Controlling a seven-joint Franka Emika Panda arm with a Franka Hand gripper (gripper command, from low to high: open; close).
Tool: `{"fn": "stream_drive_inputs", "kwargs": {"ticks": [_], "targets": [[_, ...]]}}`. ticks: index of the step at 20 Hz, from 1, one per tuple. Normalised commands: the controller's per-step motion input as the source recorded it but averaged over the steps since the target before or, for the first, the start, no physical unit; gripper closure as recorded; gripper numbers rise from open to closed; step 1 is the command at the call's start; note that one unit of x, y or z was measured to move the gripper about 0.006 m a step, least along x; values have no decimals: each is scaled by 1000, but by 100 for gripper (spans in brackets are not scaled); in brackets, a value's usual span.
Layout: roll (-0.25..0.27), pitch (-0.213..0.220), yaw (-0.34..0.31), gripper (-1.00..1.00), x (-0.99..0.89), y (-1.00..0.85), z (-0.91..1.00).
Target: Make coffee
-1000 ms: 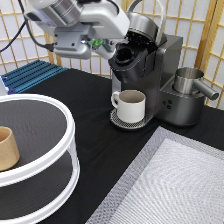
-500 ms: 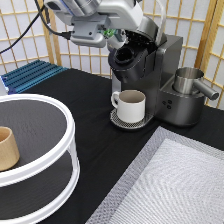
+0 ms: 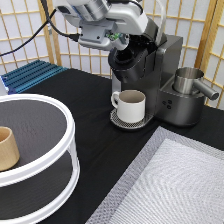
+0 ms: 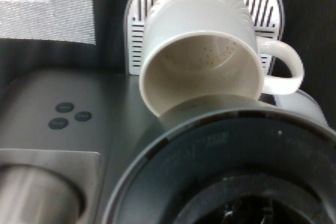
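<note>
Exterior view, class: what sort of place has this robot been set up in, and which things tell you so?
Probably a lab mock-up of a kitchen coffee corner: a pod coffee machine with a white mug on its drip tray, a steel milk jug, and a two-tier white shelf holding a wooden cup, with the gripper at the machine's top.

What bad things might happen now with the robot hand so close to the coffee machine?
The gripper hangs right at the top of the coffee machine, so a small slip might bump it or knock its brew head. The white mug stands just underneath on the drip tray; a nudge to the machine might shift or tip it. No coffee pod shows in either view, so whether one is loaded cannot be told.
</note>
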Motion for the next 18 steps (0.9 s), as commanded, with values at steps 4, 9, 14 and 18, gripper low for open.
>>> {"fn": "stream_drive_inputs", "kwargs": {"ticks": [4, 9, 14, 18], "targets": [[-9, 68, -67, 100, 163, 94, 0], [-6, 51, -79, 100, 66, 37, -58], [-32, 33, -85, 100, 52, 142, -63], [-36, 17, -90, 100, 0, 145, -2]]}}
